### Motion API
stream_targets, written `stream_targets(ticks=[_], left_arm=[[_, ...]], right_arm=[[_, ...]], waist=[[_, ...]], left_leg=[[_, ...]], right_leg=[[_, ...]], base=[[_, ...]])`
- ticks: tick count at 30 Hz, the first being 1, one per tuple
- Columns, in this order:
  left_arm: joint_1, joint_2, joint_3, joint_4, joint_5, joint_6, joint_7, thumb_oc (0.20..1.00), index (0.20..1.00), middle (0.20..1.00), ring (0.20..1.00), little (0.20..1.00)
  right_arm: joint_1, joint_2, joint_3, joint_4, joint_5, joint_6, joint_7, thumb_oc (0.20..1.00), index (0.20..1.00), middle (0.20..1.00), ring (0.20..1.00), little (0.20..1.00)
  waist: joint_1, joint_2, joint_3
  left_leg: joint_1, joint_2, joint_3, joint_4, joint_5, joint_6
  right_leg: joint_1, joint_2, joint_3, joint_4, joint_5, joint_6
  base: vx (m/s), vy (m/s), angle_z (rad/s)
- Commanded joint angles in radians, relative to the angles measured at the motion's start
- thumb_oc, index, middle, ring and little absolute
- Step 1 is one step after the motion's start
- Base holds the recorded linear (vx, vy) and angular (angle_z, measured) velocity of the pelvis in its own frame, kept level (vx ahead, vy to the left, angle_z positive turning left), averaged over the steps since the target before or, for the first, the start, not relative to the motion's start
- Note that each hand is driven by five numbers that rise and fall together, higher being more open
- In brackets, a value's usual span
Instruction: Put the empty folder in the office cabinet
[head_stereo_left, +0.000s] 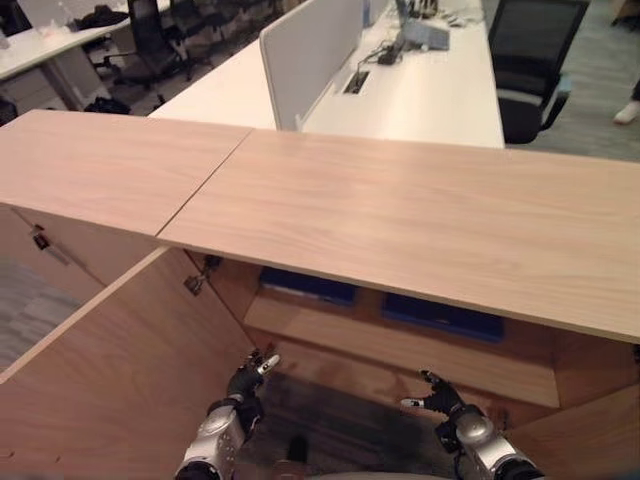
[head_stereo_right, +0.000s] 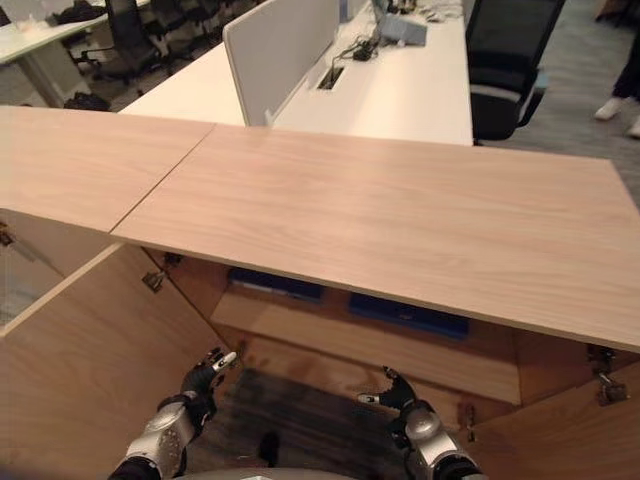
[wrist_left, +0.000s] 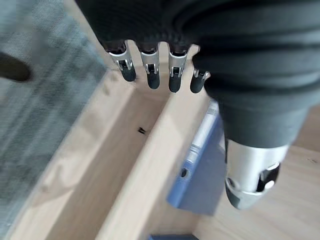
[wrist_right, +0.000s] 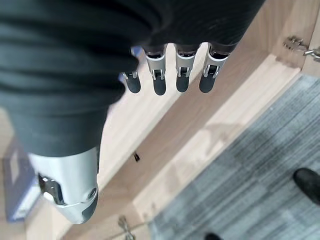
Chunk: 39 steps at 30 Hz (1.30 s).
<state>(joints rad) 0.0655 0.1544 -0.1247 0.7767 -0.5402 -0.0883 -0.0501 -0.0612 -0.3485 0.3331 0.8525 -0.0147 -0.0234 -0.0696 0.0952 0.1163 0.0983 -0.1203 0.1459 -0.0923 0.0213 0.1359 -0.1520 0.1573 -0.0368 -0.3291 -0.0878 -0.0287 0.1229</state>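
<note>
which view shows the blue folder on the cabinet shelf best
The left wrist view: the blue folder lies close, its spine and ring hole plain. Both eye views show blue edges under the cabinet top. The right wrist view catches a blue corner at the frame edge.

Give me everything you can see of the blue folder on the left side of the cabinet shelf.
The blue folder lies flat on the upper shelf inside the open wooden cabinet, on its left side, mostly hidden under the cabinet top in the eye views. The left wrist view shows a lighter spine strip with a round finger hole, facing the shelf's front edge. It looks like a stiff binder in matte blue. Neither the left hand nor the right hand touches it; both are open and hold nothing.
</note>
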Motion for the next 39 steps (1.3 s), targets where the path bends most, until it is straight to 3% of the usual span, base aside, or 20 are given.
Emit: stream_targets(ticks=[1, 3, 4, 8, 9, 15, 19, 22, 24, 29, 31, 32, 33, 36, 39], left_arm=[[-0.045, 0.095, 0.007, 0.166, 0.076, 0.0, -0.019, 1.0, 1.0, 1.0, 1.0, 1.0], [-0.061, 0.093, 0.005, 0.193, 0.118, -0.002, -0.015, 1.0, 1.0, 1.0, 1.0, 1.0], [-0.053, 0.101, -0.002, 0.183, 0.138, -0.01, -0.013, 1.0, 1.0, 1.0, 1.0, 1.0], [-0.044, 0.109, -0.003, 0.187, 0.163, -0.023, -0.01, 1.0, 1.0, 1.0, 1.0, 1.0], [-0.043, 0.11, 0.0, 0.19, 0.164, -0.024, -0.012, 1.0, 1.0, 1.0, 1.0, 1.0], [-0.045, 0.113, 0.005, 0.198, 0.178, -0.026, -0.022, 1.0, 1.0, 1.0, 1.0, 1.0], [-0.037, 0.119, -0.005, 0.188, 0.204, -0.025, -0.029, 1.0, 1.0, 1.0, 1.0, 1.0], [-0.038, 0.132, -0.01, 0.18, 0.226, -0.028, -0.031, 1.0, 1.0, 1.0, 1.0, 1.0], [-0.037, 0.151, -0.001, 0.171, 0.234, -0.032, -0.029, 1.0, 1.0, 1.0, 1.0, 1.0], [-0.031, 0.171, 0.004, 0.154, 0.256, -0.045, -0.023, 1.0, 1.0, 1.0, 1.0, 1.0], [-0.033, 0.18, -0.009, 0.14, 0.249, -0.052, -0.021, 1.0, 1.0, 1.0, 1.0, 1.0], [-0.035, 0.181, -0.014, 0.139, 0.244, -0.054, -0.019, 1.0, 1.0, 1.0, 1.0, 1.0], [-0.046, 0.181, -0.024, 0.137, 0.24, -0.056, -0.014, 1.0, 1.0, 1.0, 1.0, 1.0], [-0.051, 0.185, -0.033, 0.147, 0.255, -0.057, -0.012, 1.0, 1.0, 1.0, 1.0, 1.0], [-0.056, 0.182, -0.032, 0.149, 0.257, -0.065, -0.009, 1.0, 1.0, 1.0, 1.0, 1.0]], right_arm=[[-0.068, 0.001, -0.042, -0.039, 0.059, -0.065, -0.026, 1.0, 1.0, 1.0, 1.0, 1.0], [-0.073, 0.005, -0.039, -0.041, 0.066, -0.071, -0.031, 1.0, 1.0, 1.0, 1.0, 1.0], [-0.074, 0.006, -0.038, -0.048, 0.077, -0.074, -0.033, 1.0, 1.0, 1.0, 1.0, 1.0], [-0.07, 0.012, -0.045, -0.051, 0.087, -0.082, -0.033, 1.0, 1.0, 1.0, 1.0, 1.0], [-0.066, 0.012, -0.047, -0.053, 0.089, -0.082, -0.031, 1.0, 1.0, 1.0, 1.0, 1.0], [-0.029, 0.017, -0.081, -0.047, 0.1, -0.081, -0.024, 1.0, 1.0, 1.0, 1.0, 1.0], [-0.029, 0.026, -0.103, -0.037, 0.103, -0.076, -0.027, 1.0, 1.0, 1.0, 1.0, 1.0], [-0.042, 0.057, -0.114, -0.027, 0.112, -0.069, -0.025, 1.0, 1.0, 1.0, 1.0, 1.0], [-0.06, 0.088, -0.121, -0.027, 0.123, -0.067, -0.022, 1.0, 1.0, 1.0, 1.0, 1.0], [-0.085, 0.12, -0.12, 0.0, 0.129, -0.063, -0.024, 1.0, 1.0, 1.0, 1.0, 1.0], [-0.083, 0.121, -0.12, 0.004, 0.14, -0.069, -0.026, 1.0, 1.0, 1.0, 1.0, 1.0], [-0.085, 0.12, -0.119, 0.002, 0.144, -0.07, -0.027, 1.0, 1.0, 1.0, 1.0, 1.0], [-0.08, 0.113, -0.118, 0.003, 0.156, -0.072, -0.031, 1.0, 1.0, 1.0, 1.0, 1.0], [-0.073, 0.115, -0.119, 0.006, 0.161, -0.077, -0.032, 1.0, 1.0, 1.0, 1.0, 1.0], [-0.05, 0.107, -0.12, 0.011, 0.159, -0.084, -0.031, 1.0, 1.0, 1.0, 1.0, 1.0]], waist=[[-0.003, -0.087, 0.048], [-0.026, -0.101, 0.046], [-0.034, -0.109, 0.04], [-0.048, -0.118, 0.032], [-0.052, -0.117, 0.024], [-0.082, -0.12, 0.003], [-0.086, -0.122, -0.012], [-0.064, -0.132, -0.016], [-0.035, -0.148, -0.006], [0.003, -0.154, 0.006], [-0.008, -0.159, 0.02], [-0.024, -0.155, 0.023], [-0.037, -0.137, 0.025], [-0.03, -0.136, 0.015], [-0.031, -0.138, -0.004]], left_leg=[[0.002, 0.062, 0.204, -0.042, 0.08, 0.0], [0.025, 0.12, 0.345, 0.016, 0.049, 0.0], [0.056, 0.143, 0.388, 0.067, 0.007, -0.003], [0.136, 0.157, 0.377, 0.132, -0.055, -0.015], [0.173, 0.165, 0.365, 0.132, -0.084, -0.033], [0.266, 0.172, 0.409, 0.119, -0.12, -0.039], [0.267, 0.14, 0.449, 0.075, -0.165, -0.018], [0.269, 0.076, 0.429, 0.019, -0.188, 0.018], [0.265, 0.012, 0.397, -0.014, -0.21, 0.059], [0.274, -0.049, 0.371, -0.041, -0.228, 0.097], [0.257, -0.07, 0.357, -0.038, -0.205, 0.111], [0.253, -0.074, 0.336, -0.043, -0.195, 0.114], [0.249, -0.088, 0.283, -0.063, -0.176, 0.125], [0.228, -0.101, 0.257, -0.071, -0.164, 0.133], [0.218, -0.114, 0.228, -0.085, -0.148, 0.132]], right_leg=[[-0.003, -0.053, -0.05, 0.031, -0.039, -0.002], [-0.013, -0.067, -0.105, 0.033, -0.034, -0.01], [-0.028, -0.087, -0.146, 0.035, -0.021, -0.017], [-0.042, -0.127, -0.218, 0.046, 0.009, -0.021], [-0.034, -0.126, -0.218, 0.045, -0.001, -0.015], [-0.07, -0.175, -0.328, 0.102, 0.027, -0.014], [-0.071, -0.208, -0.357, 0.124, 0.059, 0.005], [-0.074, -0.268, -0.367, 0.173, 0.097, 0.044], [-0.083, -0.328, -0.363, 0.231, 0.126, 0.086], [-0.095, -0.384, -0.357, 0.3, 0.169, 0.125], [-0.127, -0.367, -0.289, 0.319, 0.187, 0.12], [-0.153, -0.33, -0.201, 0.324, 0.17, 0.116], [-0.187, -0.23, -0.059, 0.318, 0.089, 0.108], [-0.158, -0.202, -0.09, 0.296, 0.047, 0.078], [-0.13, -0.178, -0.082, 0.244, 0.028, 0.063]], base=[[-0.14, -0.04, 1.83], [-0.22, -0.049, 1.32], [-0.25, -0.023, 0.68], [-0.14, 0.033, 1.48], [-0.07, 0.09, 0.92], [-0.12, 0.136, 1.01], [-0.01, 0.21, 0.87], [0.01, 0.327, 0.34], [0.0, 0.372, 0.73], [-0.01, 0.173, 0.41], [-0.1, 0.135, 0.32], [-0.09, 0.19, 0.5], [-0.01, 0.141, 0.74], [-0.01, 0.059, 0.77], [0.02, -0.046, 0.35]])
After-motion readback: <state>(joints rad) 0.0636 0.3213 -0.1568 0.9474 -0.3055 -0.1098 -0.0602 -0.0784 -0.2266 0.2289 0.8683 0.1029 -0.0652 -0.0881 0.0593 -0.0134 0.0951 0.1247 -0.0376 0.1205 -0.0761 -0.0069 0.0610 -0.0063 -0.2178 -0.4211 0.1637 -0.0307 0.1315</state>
